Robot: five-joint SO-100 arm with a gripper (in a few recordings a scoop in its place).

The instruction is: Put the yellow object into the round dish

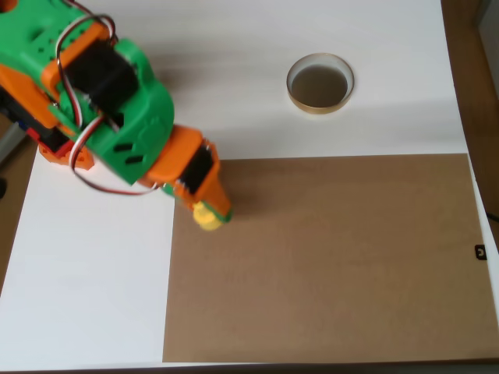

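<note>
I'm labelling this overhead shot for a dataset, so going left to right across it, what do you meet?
The green and orange arm → the hand over the yellow object → the round dish, farther up on the white surface, with the brown board below.

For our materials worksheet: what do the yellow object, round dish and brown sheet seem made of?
Yellow object: probably plastic, uniform bright colour. Round dish: unclear, maybe metal or glazed ceramic, with a pale gold rim and dull grey inside. Brown sheet: likely cardboard or fibreboard, matte and flat.
</note>
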